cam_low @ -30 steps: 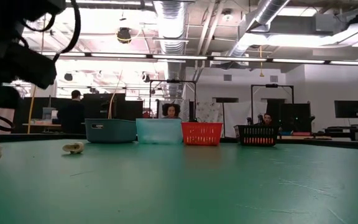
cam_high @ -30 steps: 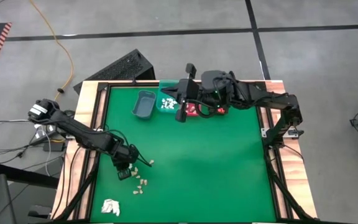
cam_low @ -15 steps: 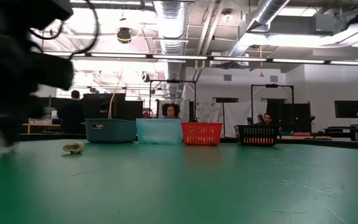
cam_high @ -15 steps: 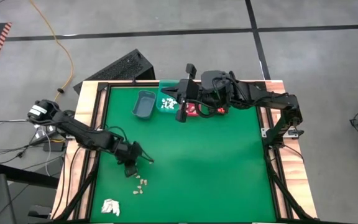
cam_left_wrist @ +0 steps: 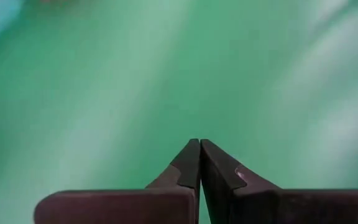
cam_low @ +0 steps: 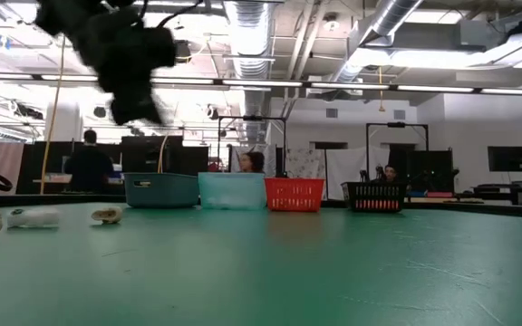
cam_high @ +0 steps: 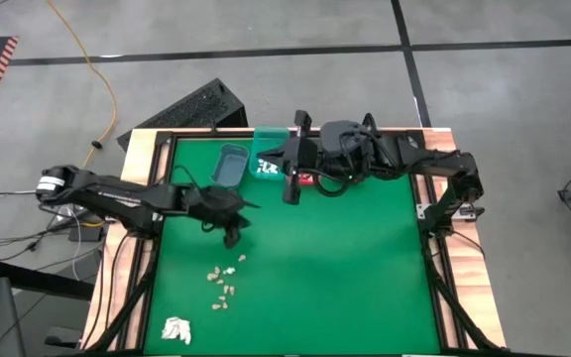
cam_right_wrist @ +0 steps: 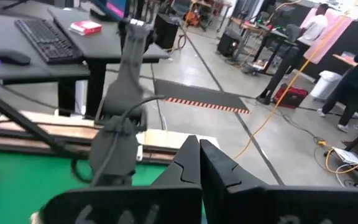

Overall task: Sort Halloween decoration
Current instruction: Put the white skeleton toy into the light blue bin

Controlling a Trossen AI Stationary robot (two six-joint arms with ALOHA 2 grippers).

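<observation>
My left gripper (cam_high: 234, 238) has lifted away from the scatter of tan decoration pieces (cam_high: 223, 286) near the table's front-left and has swung toward the bins along the far edge; it now hangs above the green mat (cam_high: 345, 268), left of centre. The fingers (cam_left_wrist: 194, 163) are clenched tip to tip. I cannot see whether a piece is pinched between them; nothing shows at the tips in the wrist view. If a piece is held, the next step would be a drop into one of the bins.

My right gripper (cam_high: 288, 190) waits at the far edge, in front of the teal bin (cam_high: 269, 159), fingers pressed together, nothing visible in them.

Task things: the tan cluster lies loose on the mat toward the front-left; white pieces (cam_high: 267, 166) already sit in the teal bin. The grey bin (cam_high: 230, 166) stands just left of the teal one. A white papery wad (cam_high: 175, 329) lies at the front-left corner.

Surface: green mat in a wooden-edged frame (cam_high: 137, 198). Room: grey floor with an orange cable (cam_high: 107, 89); in the low view, people (cam_low: 87, 163) at desks beyond the table, with ducting overhead.
</observation>
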